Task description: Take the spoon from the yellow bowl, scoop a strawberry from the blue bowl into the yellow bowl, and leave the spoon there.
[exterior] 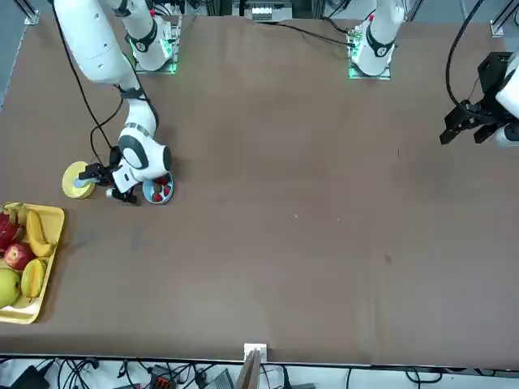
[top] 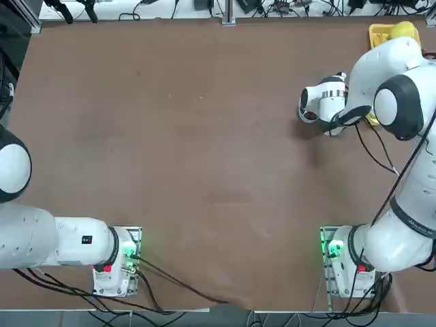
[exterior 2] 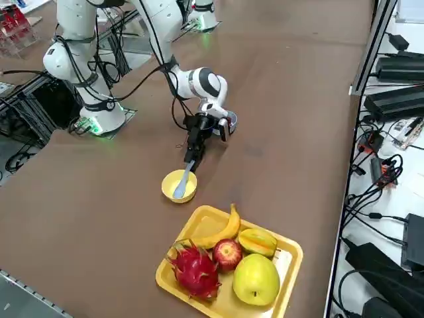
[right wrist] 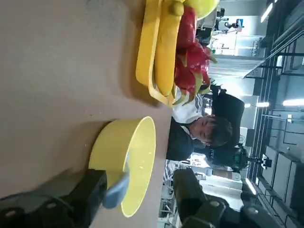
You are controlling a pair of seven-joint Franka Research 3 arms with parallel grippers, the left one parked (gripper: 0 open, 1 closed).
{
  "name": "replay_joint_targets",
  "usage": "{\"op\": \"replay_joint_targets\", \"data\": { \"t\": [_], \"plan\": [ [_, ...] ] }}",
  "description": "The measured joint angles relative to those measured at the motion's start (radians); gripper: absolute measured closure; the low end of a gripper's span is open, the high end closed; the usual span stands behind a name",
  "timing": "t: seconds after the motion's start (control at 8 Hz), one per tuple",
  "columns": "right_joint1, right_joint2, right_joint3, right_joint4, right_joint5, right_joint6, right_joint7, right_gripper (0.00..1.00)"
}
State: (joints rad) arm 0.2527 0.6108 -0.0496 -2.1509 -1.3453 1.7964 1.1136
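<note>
**Right gripper at the spoon handle, beside the yellow bowl**

Brown tabletop fills all views, with cables and equipment along its far edges. On it, the small round plain yellow bowl sits between the large rectangular yellow fruit tray and the small round light-blue bowl, which holds tiny red strawberries. The tray carries a banana, a pink dragon fruit, a red apple and yellow-green fruits.

From the yellow bowl, in the right side view, the right gripper stands at about 1 o'clock, just beside the rim, and the tray lies at about 5 o'clock. The small pale blue-white plastic spoon rests with its scoop in the yellow bowl and its handle slanting up over the rim toward the gripper.

The gripper's fingers are spread, one on each side of the handle end; from the wrist view it seems they are not yet pressed on it, though contact is hard to judge. The blue bowl lies just behind the wrist, partly hidden by it.
</note>
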Motion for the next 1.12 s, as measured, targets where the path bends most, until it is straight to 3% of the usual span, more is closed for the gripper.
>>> {"op": "replay_joint_targets", "data": {
  "t": [0.62, 1.12],
  "plan": [
    [0.0, 0.0, 0.0, 0.01, -0.002, -0.01, 0.001, 0.29],
    [0.002, 0.001, 0.0, 0.011, -0.002, -0.016, 0.001, 0.34]
  ]
}}
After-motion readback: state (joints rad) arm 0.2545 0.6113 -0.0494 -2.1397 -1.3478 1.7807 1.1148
